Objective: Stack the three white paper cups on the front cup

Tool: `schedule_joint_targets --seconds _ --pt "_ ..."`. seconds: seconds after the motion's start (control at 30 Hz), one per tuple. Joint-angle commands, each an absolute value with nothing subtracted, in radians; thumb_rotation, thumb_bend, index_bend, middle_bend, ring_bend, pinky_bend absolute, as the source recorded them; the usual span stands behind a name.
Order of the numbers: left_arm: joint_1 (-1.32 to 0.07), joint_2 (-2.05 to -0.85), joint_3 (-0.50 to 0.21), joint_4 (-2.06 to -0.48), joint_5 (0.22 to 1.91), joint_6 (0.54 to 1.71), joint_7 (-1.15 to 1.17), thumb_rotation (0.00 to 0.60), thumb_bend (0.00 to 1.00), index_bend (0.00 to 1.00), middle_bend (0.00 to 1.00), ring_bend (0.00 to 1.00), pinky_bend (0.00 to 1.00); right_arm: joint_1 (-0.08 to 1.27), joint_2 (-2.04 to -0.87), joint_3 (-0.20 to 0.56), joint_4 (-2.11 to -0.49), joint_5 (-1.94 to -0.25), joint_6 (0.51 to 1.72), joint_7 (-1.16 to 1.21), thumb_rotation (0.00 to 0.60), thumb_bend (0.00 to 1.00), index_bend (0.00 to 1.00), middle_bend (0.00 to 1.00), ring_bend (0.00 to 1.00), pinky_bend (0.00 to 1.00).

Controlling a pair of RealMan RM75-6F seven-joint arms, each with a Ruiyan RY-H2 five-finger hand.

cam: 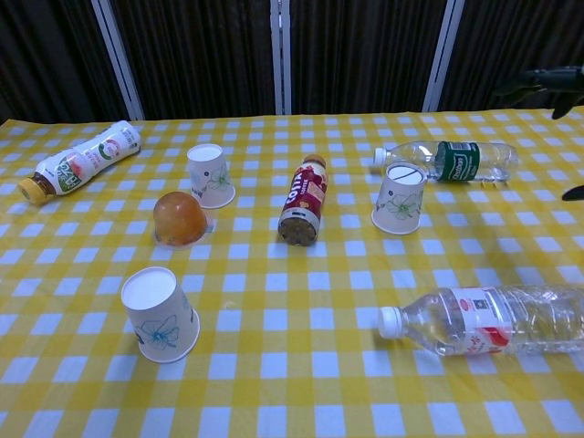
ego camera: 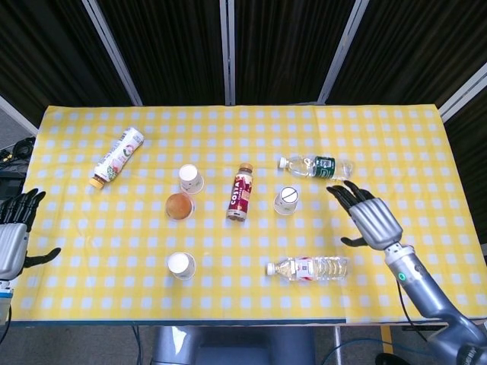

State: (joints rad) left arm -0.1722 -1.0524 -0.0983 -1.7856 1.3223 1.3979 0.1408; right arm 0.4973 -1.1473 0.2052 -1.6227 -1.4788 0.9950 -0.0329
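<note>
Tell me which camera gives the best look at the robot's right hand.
The head view. There the right hand shows whole, fingers spread and holding nothing, above the tablecloth right of the cup with the slotted base. The chest view catches only dark fingertips at its right edge.

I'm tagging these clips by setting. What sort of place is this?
Probably a robot test or lab setup, not a home: a table in a yellow checked cloth, dark curtain panels behind it, and white paper cups and clear plastic bottles laid out between two robot hands.
</note>
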Motion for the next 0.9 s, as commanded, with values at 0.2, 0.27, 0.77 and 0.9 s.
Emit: schedule_joint_targets --seconds 0.2,0.27,0.77,0.9 --pt "-0.182 -1.053 -0.108 -1.773 1.29 1.374 0.144 0.6 0.02 0.0 0.0 0.0 0.0 0.665 -1.295 0.274 -1.524 -1.286 0.812 -0.054 0.6 0.02 0.11 0.17 0.1 0.29" --pt "-0.182 -1.053 -0.111 -1.771 1.283 1.372 0.143 0.6 0.02 0.0 0.0 0.0 0.0 0.686 -1.323 0.275 -1.499 -1.255 0.794 -0.069 0.6 0.02 0.11 0.17 0.11 0.29" --pt "-0.195 -1.06 -0.121 -1.745 1.238 1.338 0.141 0.6 0.02 0.0 0.0 0.0 0.0 0.811 -1.472 0.269 -1.34 -1.111 0.731 -0.18 0.6 0.02 0.14 0.19 0.13 0.31" --pt "-0.198 -1.062 -0.123 -1.74 1.229 1.331 0.14 0.6 0.02 0.0 0.0 0.0 0.0 0.838 -1.519 0.262 -1.272 -1.071 0.74 -0.234 0.6 0.03 0.16 0.22 0.16 0.31"
